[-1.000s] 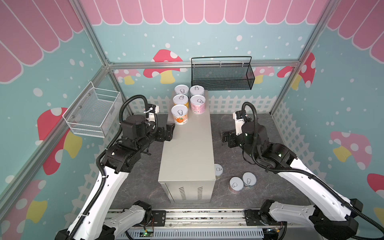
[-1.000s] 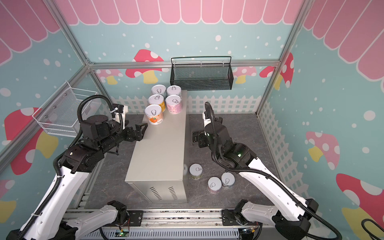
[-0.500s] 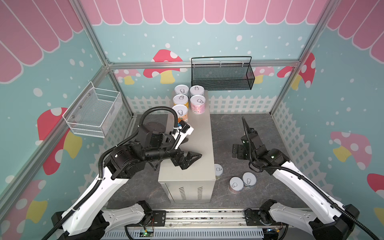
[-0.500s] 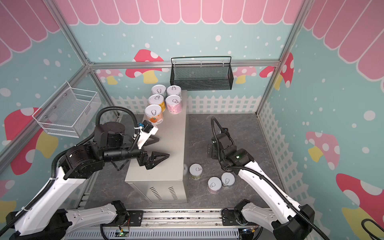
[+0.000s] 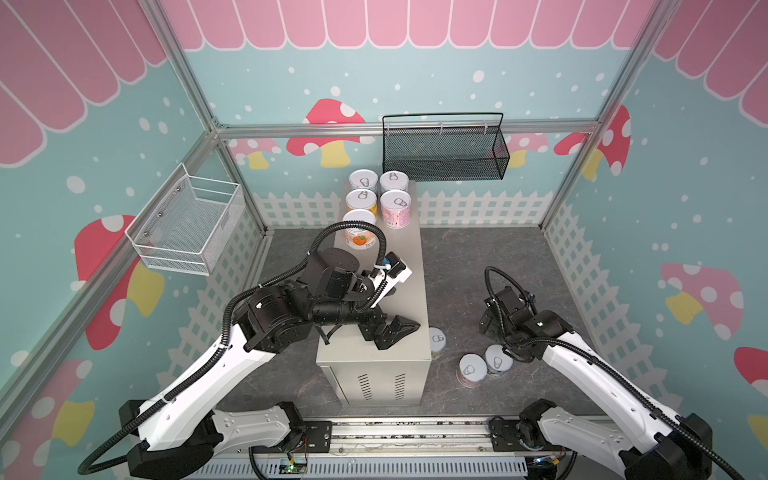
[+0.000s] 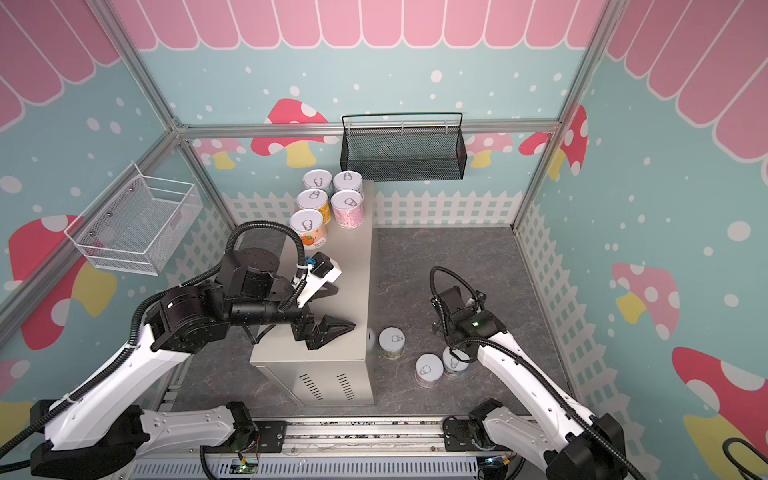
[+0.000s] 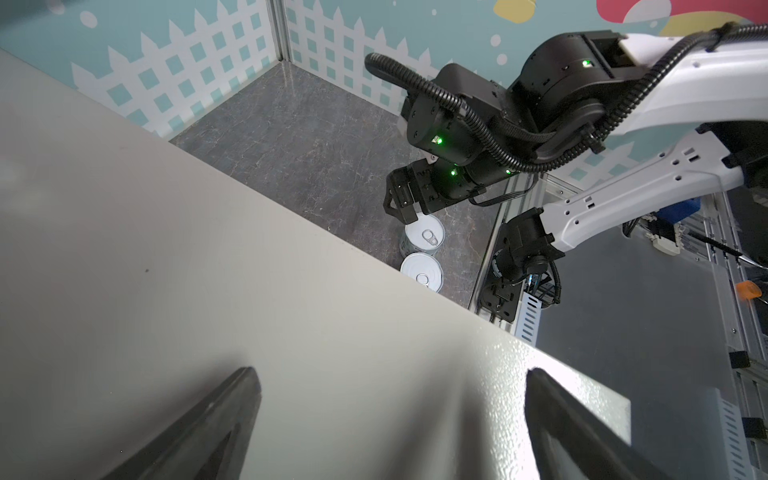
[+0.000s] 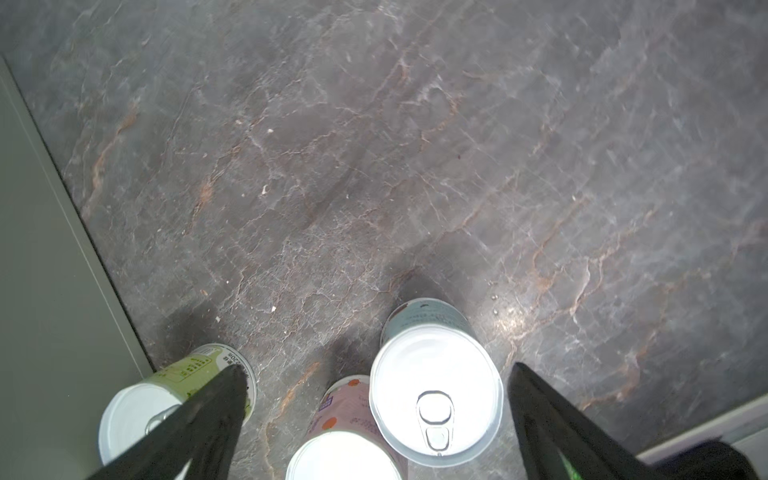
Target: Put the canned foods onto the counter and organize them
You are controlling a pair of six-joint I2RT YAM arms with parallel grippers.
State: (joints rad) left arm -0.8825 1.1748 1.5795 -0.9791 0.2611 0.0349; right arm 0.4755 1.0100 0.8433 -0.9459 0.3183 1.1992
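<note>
**Right hand poised over a can on the floor, three yet to be lifted**

The right hand (image 8: 376, 372), spread wide and empty, hung directly above a pale-blue can (image 8: 435, 399) that stood upright on the floor (image 8: 415, 166), lid up, between its fingers and closer to one finger than the other. A pink can (image 8: 345, 415) stood just beside it, also within the hand's span. A green can (image 8: 183, 368) stood on the far side of the other finger, close by the side wall of the surface (image 5: 415, 299). The left hand (image 5: 399, 334), open too and holding nothing, hovered over the surface's bare end. The edge of the surface lay between it and the three cans, so the right hand was plainly the nearer. Five cans (image 5: 395, 205) stood grouped at the surface's other end, well beyond the left hand's fingertips.
</note>
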